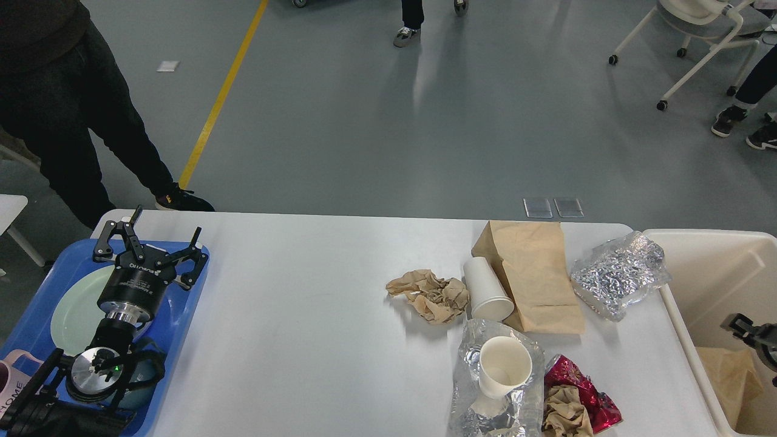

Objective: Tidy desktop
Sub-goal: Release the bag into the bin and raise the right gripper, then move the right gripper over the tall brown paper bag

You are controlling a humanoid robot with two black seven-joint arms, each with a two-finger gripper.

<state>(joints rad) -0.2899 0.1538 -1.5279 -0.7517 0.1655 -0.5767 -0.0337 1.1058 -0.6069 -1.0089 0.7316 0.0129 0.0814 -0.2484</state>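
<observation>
1. My left gripper (149, 243) has its fingers spread, empty, above the blue tray (188, 303) at the desktop's (303, 340) left edge.
2. My right gripper (753, 332) (mostly cropped; finger state unclear) hangs over the beige bin (698, 255).
3. Litter crowds the desktop's right half.

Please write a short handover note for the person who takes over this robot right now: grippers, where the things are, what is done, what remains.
Left gripper: open, holds nothing, above the blue tray with its plate.
Right gripper: over the beige bin, mostly cut off at the frame edge; state cannot be told.
Done: brown paper already lies in the bin.
Left on the desktop: crumpled brown paper, tipped paper cup, flat paper bag, crumpled foil bag, a second cup on a foil wrapper, red wrapper.
</observation>
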